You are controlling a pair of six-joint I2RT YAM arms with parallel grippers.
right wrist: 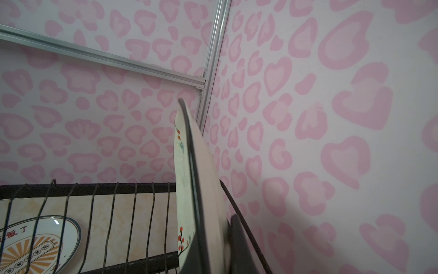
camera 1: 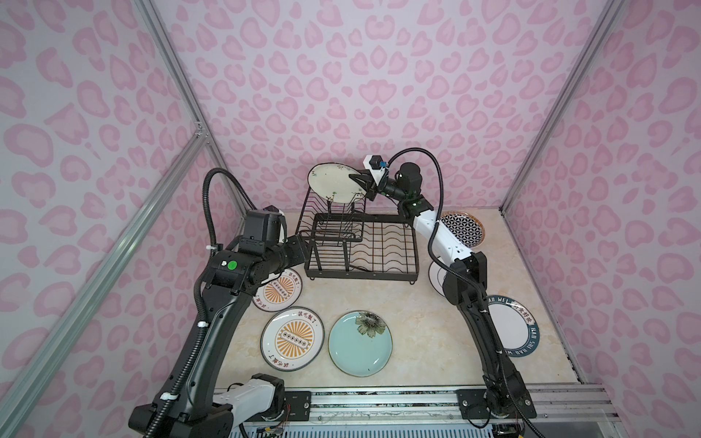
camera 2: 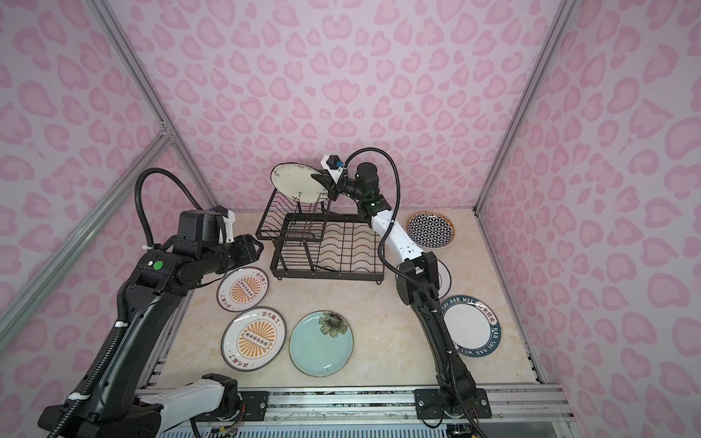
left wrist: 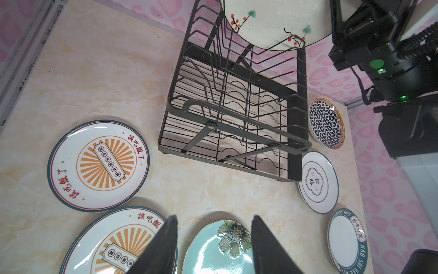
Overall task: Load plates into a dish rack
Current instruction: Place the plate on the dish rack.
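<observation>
While right gripper point(camera 1: 359, 182) pinches cream plate point(camera 1: 328, 184), above dish rack point(camera 1: 379, 272), maybe touching.

The marble table point(camera 1: 425, 326) carries the dish rack point(camera 1: 379, 246) — six plates point(camera 1: 359, 349) lie flat around.

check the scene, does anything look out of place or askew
Nothing looks broken or spilled. The only thing askew is the cream plate, held on edge and tilted by the right gripper above the dish rack's upper tier, not clearly seated in a slot yet.
</observation>
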